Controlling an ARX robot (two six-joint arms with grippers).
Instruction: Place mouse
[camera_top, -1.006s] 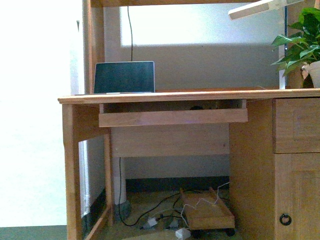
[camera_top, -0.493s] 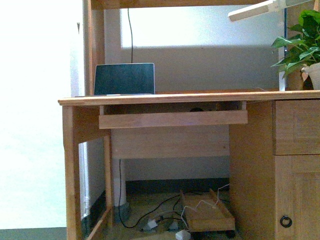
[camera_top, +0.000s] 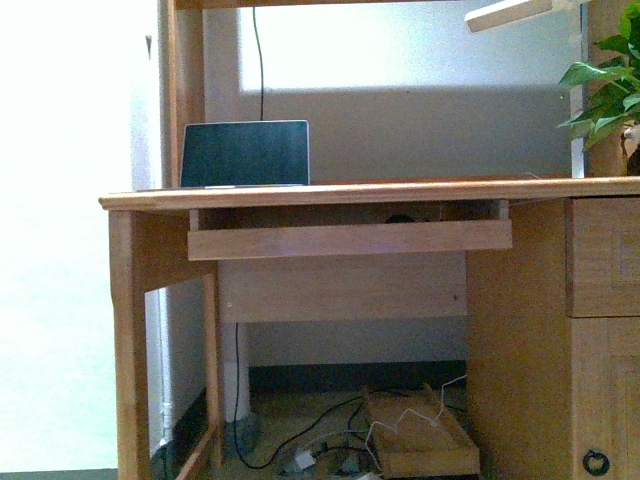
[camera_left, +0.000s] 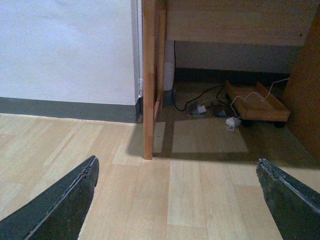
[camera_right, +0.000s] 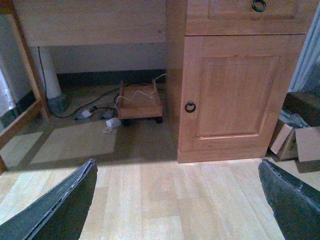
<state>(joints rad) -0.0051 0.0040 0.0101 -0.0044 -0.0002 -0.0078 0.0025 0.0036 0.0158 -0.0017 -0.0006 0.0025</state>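
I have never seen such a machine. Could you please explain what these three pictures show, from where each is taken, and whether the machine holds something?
This is a robot with two arms. Each arm ends in a grasping part: the left pincer and the right pincer. The front picture comes from a camera on the robot's body, facing a wooden desk. On it stands an open laptop, with a plant at the right end. Under the top is a pull-out tray. A small dark thing in it may be the mouse, but it is too small to be sure. The other two pictures come from cameras on the wrists, looking down towards the floor. The dark wedges in their lower corners are the fingers. Both pincers are open and hold nothing.
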